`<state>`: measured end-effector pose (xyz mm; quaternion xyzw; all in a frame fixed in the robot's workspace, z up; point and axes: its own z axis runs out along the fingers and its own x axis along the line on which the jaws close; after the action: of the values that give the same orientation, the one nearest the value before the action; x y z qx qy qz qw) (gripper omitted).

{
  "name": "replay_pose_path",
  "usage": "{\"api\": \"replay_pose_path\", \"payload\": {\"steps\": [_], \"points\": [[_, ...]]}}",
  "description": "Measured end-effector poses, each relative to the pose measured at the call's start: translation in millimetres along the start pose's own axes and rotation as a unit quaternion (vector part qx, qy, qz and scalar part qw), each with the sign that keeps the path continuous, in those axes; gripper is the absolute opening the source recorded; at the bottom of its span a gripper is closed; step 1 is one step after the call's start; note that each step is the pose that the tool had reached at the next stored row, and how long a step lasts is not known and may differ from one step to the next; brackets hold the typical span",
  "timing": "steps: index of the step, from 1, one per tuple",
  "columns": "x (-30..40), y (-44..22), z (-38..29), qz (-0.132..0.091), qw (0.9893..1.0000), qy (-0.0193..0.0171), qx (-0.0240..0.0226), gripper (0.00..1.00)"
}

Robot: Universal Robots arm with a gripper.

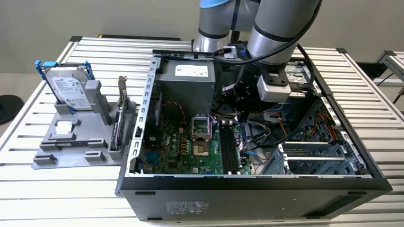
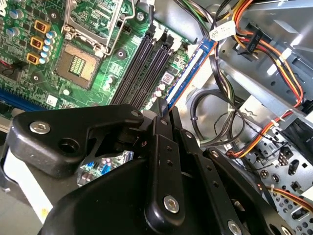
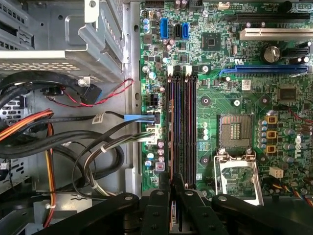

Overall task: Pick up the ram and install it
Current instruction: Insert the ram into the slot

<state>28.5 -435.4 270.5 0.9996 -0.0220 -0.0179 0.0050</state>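
The gripper (image 3: 172, 188) is clamped on the ram (image 2: 188, 71), its two black fingers (image 2: 164, 115) pinching the middle of the thin blue stick, seen edge-on in both wrist views. Just ahead of the fingertips, the ram (image 3: 171, 142) stands over the outermost of the black memory slots (image 3: 183, 132) on the green motherboard (image 3: 244, 63). Beyond the slots sits the open processor socket (image 3: 235, 129). On the other side, bundled cables (image 3: 73, 147) run through the metal computer case (image 1: 252, 189).
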Motion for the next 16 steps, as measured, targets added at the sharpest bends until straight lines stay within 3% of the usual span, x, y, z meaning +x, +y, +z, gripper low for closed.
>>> {"api": "replay_pose_path", "payload": {"steps": [10,16], "points": [[0.0,0.0,0.2,0.000,1.0000,0.0000,-0.0003,0.00],[0.0,0.3,4.6,0.000,1.0000,0.0000,-0.0003,0.00]]}}
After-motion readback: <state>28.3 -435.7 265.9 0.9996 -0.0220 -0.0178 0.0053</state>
